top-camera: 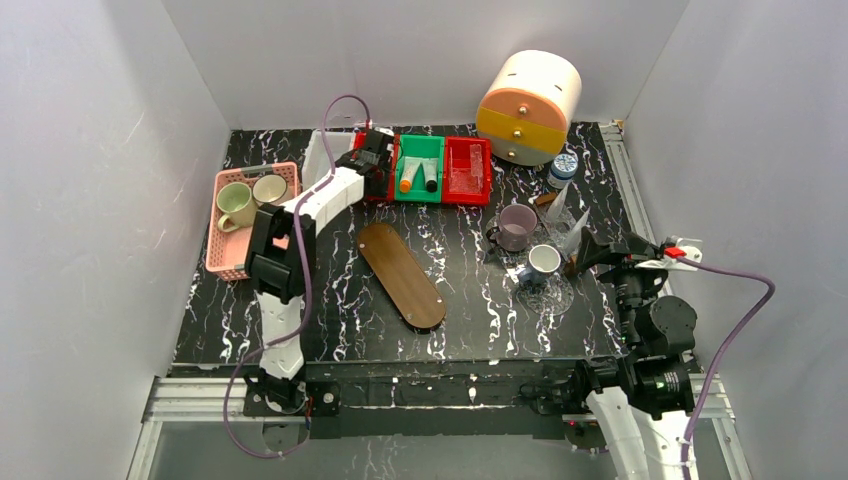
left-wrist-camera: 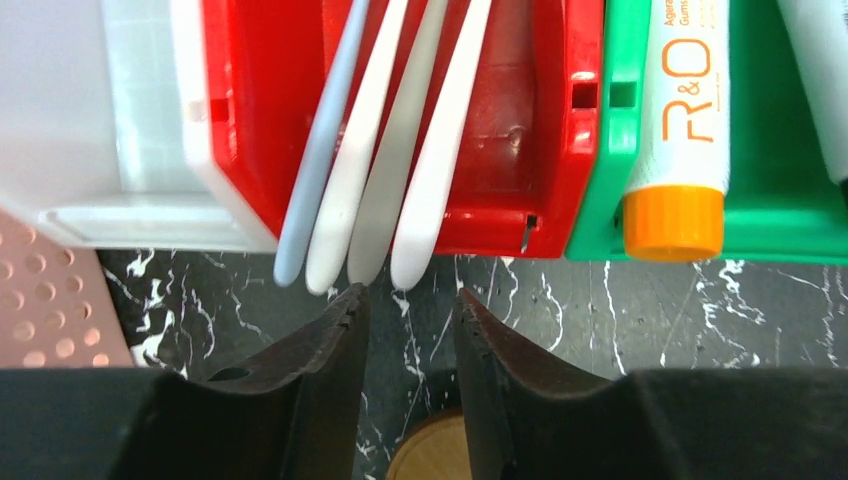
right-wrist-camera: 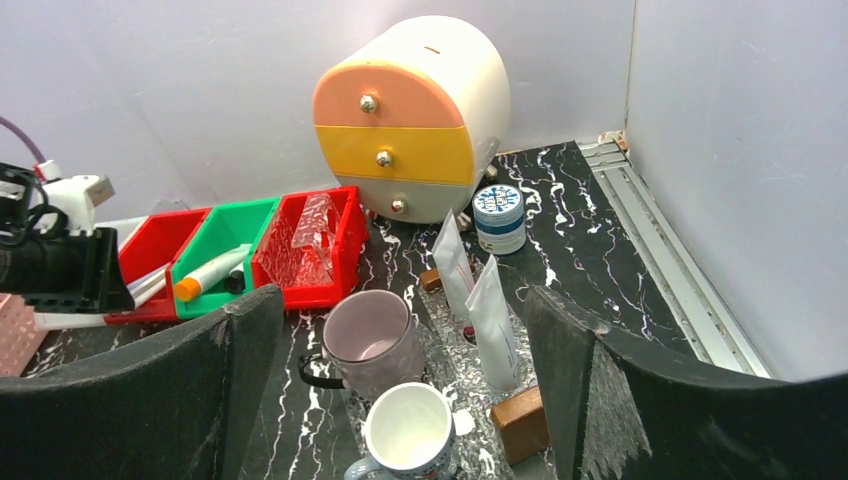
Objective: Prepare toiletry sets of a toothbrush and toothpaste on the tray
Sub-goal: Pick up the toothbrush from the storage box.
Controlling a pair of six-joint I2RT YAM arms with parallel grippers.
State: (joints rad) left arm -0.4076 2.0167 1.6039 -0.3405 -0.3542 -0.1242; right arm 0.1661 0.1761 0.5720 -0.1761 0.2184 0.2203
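Several slim toothbrushes [left-wrist-camera: 375,150], white and one pale blue, lie in a red bin [left-wrist-camera: 555,150], handle ends sticking out over its near edge. My left gripper [left-wrist-camera: 410,300] is open and empty, its tips just short of those handle ends; it shows over the bin in the top view [top-camera: 373,160]. A white tube with an orange cap [left-wrist-camera: 680,130] lies in the green bin [top-camera: 420,170], beside a dark-capped tube [top-camera: 432,180]. The brown oval tray [top-camera: 400,273] is bare. My right gripper [right-wrist-camera: 400,300] is open and empty at the right [top-camera: 590,250].
A pink basket [top-camera: 225,255] holds two mugs. A round drawer unit [top-camera: 528,105] stands at the back. A purple mug [top-camera: 516,226], a white mug [top-camera: 543,262], two upright tubes [right-wrist-camera: 475,300], a blue-lidded jar [right-wrist-camera: 498,215] and another red bin [top-camera: 467,170] crowd the right.
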